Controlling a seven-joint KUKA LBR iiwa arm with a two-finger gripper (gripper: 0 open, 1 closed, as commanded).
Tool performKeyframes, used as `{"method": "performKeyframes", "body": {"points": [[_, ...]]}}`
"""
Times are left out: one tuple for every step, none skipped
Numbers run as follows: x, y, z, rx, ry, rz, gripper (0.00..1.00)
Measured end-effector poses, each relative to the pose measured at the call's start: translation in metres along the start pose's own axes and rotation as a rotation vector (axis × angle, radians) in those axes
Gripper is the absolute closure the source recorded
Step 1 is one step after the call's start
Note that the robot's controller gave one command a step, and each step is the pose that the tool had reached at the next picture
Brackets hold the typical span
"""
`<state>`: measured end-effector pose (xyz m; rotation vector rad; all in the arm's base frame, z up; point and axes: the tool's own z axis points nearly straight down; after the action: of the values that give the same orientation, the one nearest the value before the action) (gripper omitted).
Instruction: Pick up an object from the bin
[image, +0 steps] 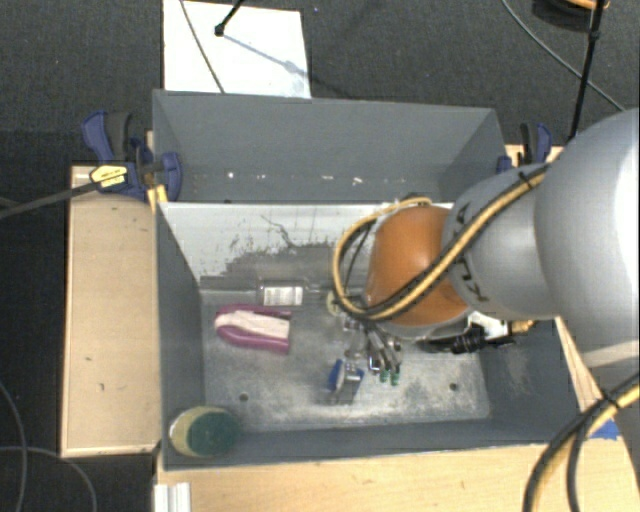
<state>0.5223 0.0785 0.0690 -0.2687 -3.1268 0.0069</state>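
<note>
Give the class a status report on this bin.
Gripper low over bin floor, centre. Small blue thing beside it. Pink block apart, left.

Right edge cuts off the arm (560, 230). The orange wrist cover (410, 265) hides bin (440, 395) floor behind the gripper (362, 368). Small blue thing (338, 378) just left of gripper, green bit (390, 376) just right: too small to identify; touching it or not, unclear.
</note>
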Motion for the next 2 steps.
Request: {"method": "performKeyframes", "body": {"points": [[0.0, 0.006, -0.001, -0.006, -0.004, -0.002, 1.0], [-0.063, -0.018, -0.063, -0.006, -0.016, 0.035, 1.0]]}}
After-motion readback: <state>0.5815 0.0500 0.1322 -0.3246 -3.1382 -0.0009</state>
